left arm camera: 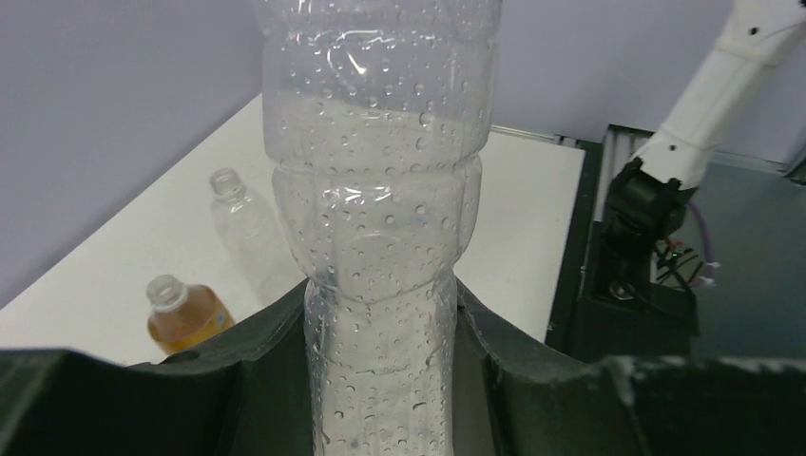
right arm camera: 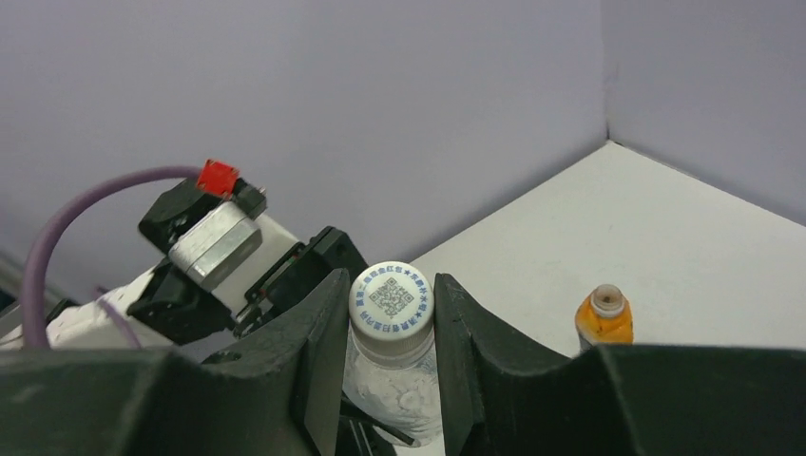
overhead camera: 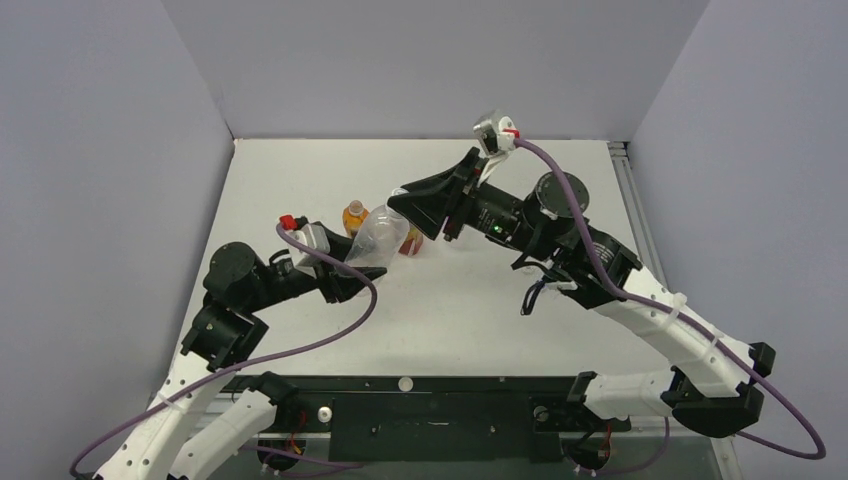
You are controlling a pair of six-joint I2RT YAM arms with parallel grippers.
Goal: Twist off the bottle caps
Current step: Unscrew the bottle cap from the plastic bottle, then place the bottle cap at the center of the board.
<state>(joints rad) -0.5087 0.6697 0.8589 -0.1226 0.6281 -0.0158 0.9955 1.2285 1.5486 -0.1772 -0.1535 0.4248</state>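
Pale lilac walls [overhead camera: 420, 60] box in a matte white table [overhead camera: 480, 320]. From above, my left gripper [overhead camera: 347, 272] is clamped on the lower body of the clear bottle [overhead camera: 375, 240], a crinkled, see-through plastic shape held tilted off the table. My right gripper [overhead camera: 405, 215] meets its upper end, and my dark, wedge-shaped fingers hide the cap there. Just beyond stand the orange bottle [overhead camera: 354, 215] and, half covered by my right gripper, the reddish-brown bottle [overhead camera: 411, 240].

My left wrist camera adds the clear bottle's ribbed wall, beaded with droplets and pinched between my two black, grainy fingers [left arm camera: 257, 347]; the frame cuts off its top. To the left on the table are an amber-filled bottle [left arm camera: 185, 318] and a smaller colourless bottle [left arm camera: 238, 214], both with bare, open necks. I cannot tell which of the overhead bottles the amber one is.

My right wrist camera alone shows the white cap [right arm camera: 392, 299]: flat-topped, with a ring of blue print around a square code. My right fingers [right arm camera: 318, 332] are closed against both its sides. Behind it sits my left gripper's silver camera block [right arm camera: 214, 242] with its purple cable [right arm camera: 76, 214]. The orange bottle stands well apart to the right, its neck bare and open.
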